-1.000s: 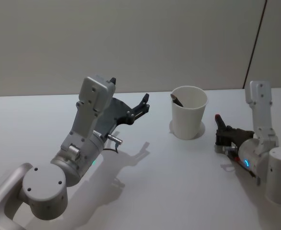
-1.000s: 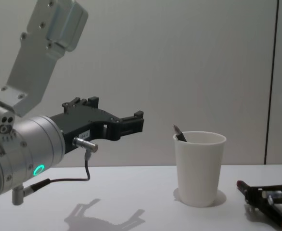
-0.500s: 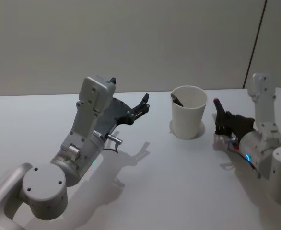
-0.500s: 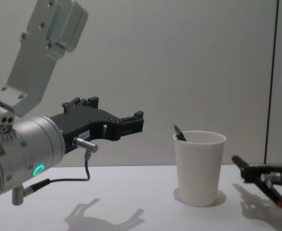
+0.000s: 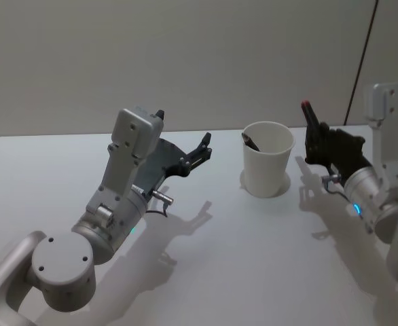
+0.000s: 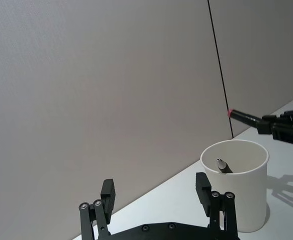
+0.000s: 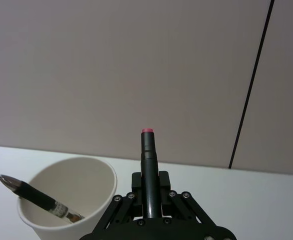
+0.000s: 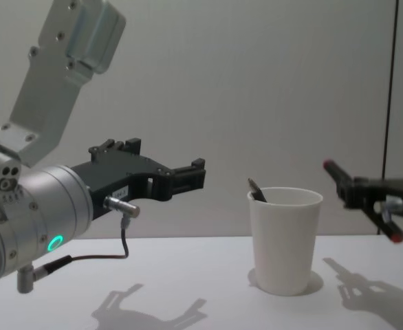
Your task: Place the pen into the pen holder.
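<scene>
The right claw (image 5: 319, 141) is hanging in the air above the white surface (image 5: 240, 238), just beside the pen holder (image 5: 267, 157) on its right, level with the rolled rim. Its fingers are clamping shut on a dark pen (image 7: 148, 170) with a red end cap; the capped end is sticking out past the fingertips and pointing up and toward the holder, as the chest view confirms (image 8: 333, 170). From the left wrist view, the red tip (image 6: 230, 113) is sitting higher than the holder rim (image 6: 235, 145) and off to one side of it, apart from the cup. The pen holder is standing upright on the surface, ahead of and between the two claws. A second pen (image 7: 39, 197), dark with a silver tip, is already leaning inside the holder against its wall, its upper end showing just above the rim. The left claw (image 5: 204, 151) is hovering well above the surface, well apart from the holder on its left side, with its fingers (image 6: 108, 193) spread wide and gripping nothing.
</scene>
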You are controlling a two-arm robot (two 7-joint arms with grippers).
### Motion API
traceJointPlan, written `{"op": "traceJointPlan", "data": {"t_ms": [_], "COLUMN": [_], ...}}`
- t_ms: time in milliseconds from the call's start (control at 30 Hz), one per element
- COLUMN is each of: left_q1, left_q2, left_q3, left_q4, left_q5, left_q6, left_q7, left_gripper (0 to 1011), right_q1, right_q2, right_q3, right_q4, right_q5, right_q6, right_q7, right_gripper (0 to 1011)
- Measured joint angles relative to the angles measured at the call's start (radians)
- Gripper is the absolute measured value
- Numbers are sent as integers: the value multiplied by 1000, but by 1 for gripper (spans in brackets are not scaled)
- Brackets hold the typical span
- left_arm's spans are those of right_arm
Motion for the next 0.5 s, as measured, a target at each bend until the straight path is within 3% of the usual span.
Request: {"op": "traceJointPlan", "data": {"t_ms": [133,200,500], "left_q1": [0,0,0], "left_q2": [0,0,0], "left_q3": [0,0,0], "left_q4": [0,0,0], "left_q5": [0,0,0], "left_q6": [0,0,0], "left_q7": [0,0,0], "left_gripper": [1001,1001,1001], "right_q1": [-6,-6,-10], "right_q2": [7,7,19], "right_q3": [2,2,5], "right_q4": [-25,-25,-62], "right_q5": [-11,-11,-37], "right_q6": [-62,-62,-203], "right_q7": [22,22,73], "right_gripper": [187,187,187]}}
